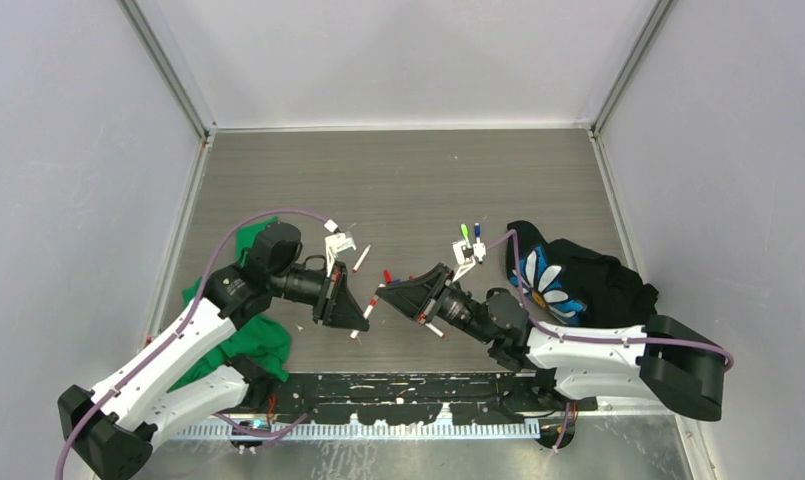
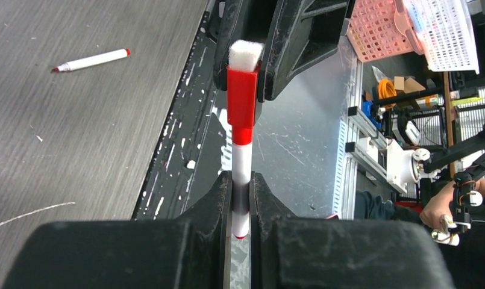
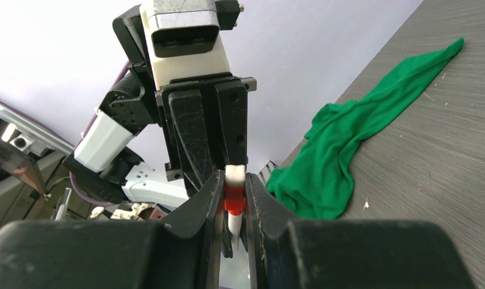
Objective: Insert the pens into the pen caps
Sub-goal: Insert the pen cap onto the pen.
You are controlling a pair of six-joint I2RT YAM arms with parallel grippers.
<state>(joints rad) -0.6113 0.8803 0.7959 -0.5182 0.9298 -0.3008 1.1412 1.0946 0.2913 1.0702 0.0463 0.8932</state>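
White pen is clamped in left gripper; red cap on its end is pinched by right gripper.

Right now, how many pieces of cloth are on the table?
2. A green cloth lies at left, partly under the left arm; a black daisy-print cloth lies at right by the right arm. Arms could hide more.

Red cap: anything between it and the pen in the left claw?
Nothing visible. The pen, gripped by the left claw, already meets the open end of the red cap, which the right claw clamps. No gap or object shows between them.
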